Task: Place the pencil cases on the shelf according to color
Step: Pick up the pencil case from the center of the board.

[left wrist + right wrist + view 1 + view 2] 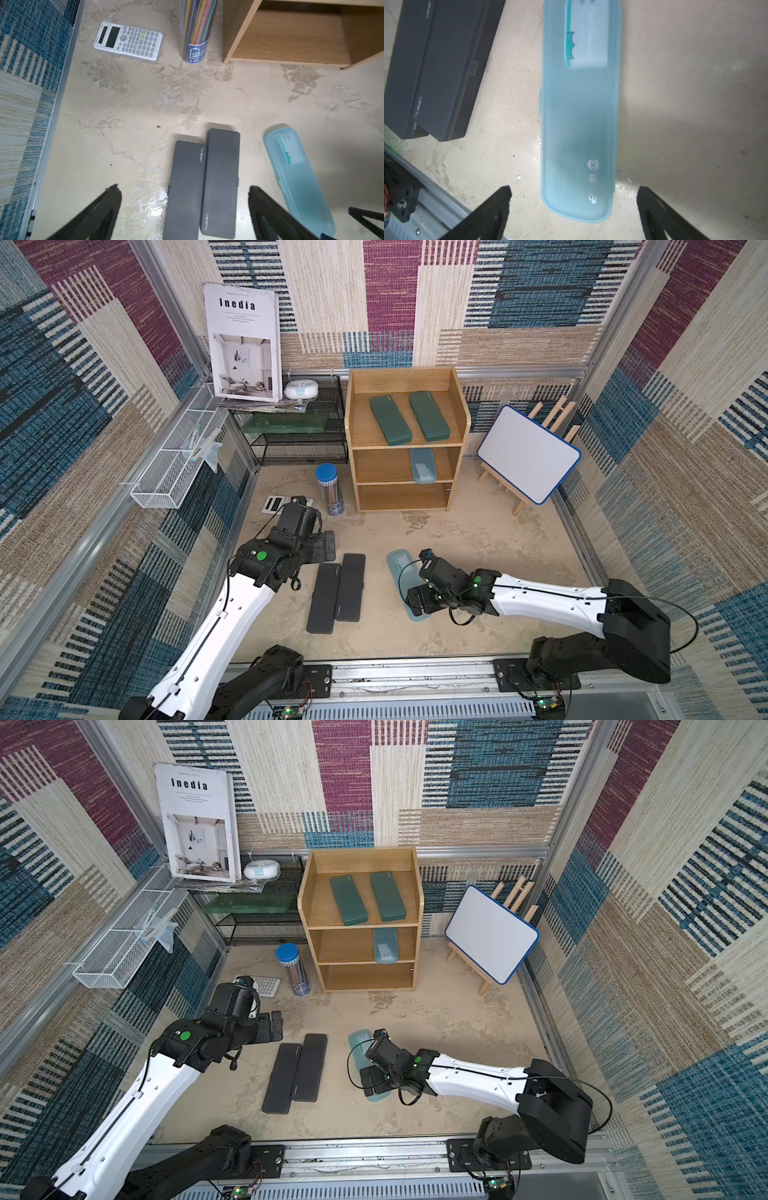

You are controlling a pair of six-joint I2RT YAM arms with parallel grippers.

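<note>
Right pincer: my right pincer [574, 190] hangs with its fingers wide apart and grips nothing.
What lies under it: the light blue case [579, 116] is straight below me. My fingers stand either side of its end farthest from the shelf [403, 495], outside its long edges. I cannot tell whether they touch it.
Where the case is: it lies flat on the floor in front of the shelf, well apart from it.
Long axis: it runs roughly toward the shelf, with the shelf-side end leaning slightly toward the black cases [336, 593]. The gap between my fingers lies across the short width.
Nearer arm: the right one, by my judgement. My left pincer [184, 188], its fingers also apart and holding nothing, hangs by the black cases.
Black cases: the two lie side by side and touching on the floor in front of the shelf. Their long axes also run toward it.
Shelf: two green cases [409, 418] lie side by side on the top tier, and a second light blue case [422, 465] lies on the middle tier.
Next move, as I judge: come down, close across the short width, and carry the case to the middle tier.
</note>
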